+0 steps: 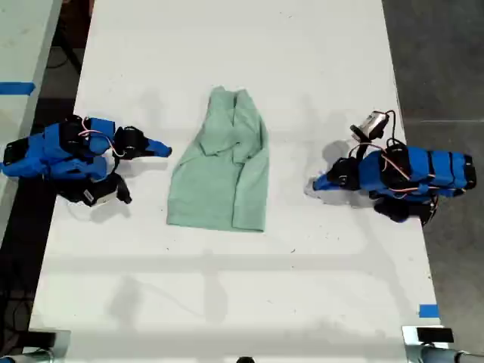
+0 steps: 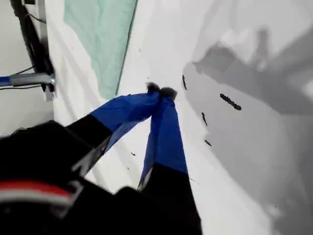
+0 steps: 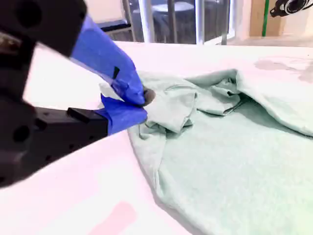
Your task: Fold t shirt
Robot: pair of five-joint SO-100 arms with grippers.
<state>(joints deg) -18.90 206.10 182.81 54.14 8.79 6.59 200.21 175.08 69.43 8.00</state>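
T shirt (image 1: 223, 166) lies mid-counter (image 1: 318, 302), partly folded, long axis running away from you. Your second tool (image 3: 139, 105), tips pressed together, sits just beside its edge; your first tool (image 2: 161, 93), also pinched empty, stands farther off.

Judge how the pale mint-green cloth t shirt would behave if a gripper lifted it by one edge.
The pale mint-green cloth t shirt would probably sag and drape rather than hold shape: it already lies bunched and creased near one end. It looks thin and light, lying nearly flat on the white table. A one-edge lift would likely undo its loose overlaps.
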